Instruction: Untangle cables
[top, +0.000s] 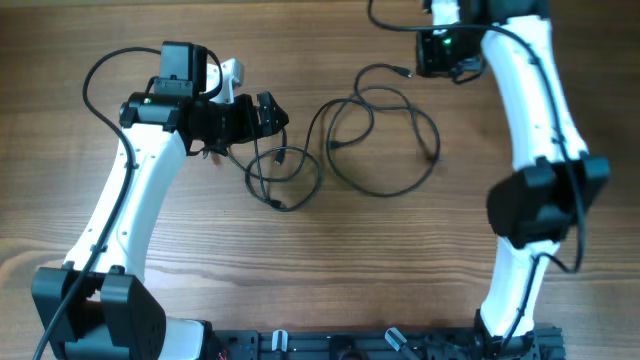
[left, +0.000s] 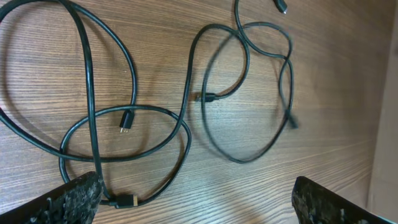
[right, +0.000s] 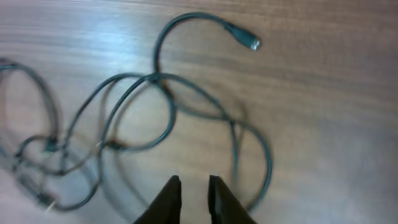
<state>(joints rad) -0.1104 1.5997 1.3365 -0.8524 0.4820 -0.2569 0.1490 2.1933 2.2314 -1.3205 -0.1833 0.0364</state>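
So the cables (top: 330, 145) are lying in loose overlapping loops in the middle of the wooden table (top: 400, 270), a bit above center in the overhead shot. There's a smaller bunch on the left and a bigger loop on the right, and the two look linked where they cross.

The left claw (top: 268, 112) sits at the upper-left edge of the small bunch. In its own camera its fingers (left: 71, 199) are spread wide in the bottom corners with nothing between them. The cords fill the frame above, and a gold-tipped plug (left: 127, 201) appears just beside the left finger. I can't tell whether that finger actually touches the cord.

The right claw (right: 194, 183) is at the bottom middle of its camera view. It's pinched nearly closed, with only a thin gap, and it's gripping nothing. The big loop lies on the table above and to the right of the fingertips, and a loose plug end (right: 245, 40) sticks out near the top of that frame. This view is a bit blurry.
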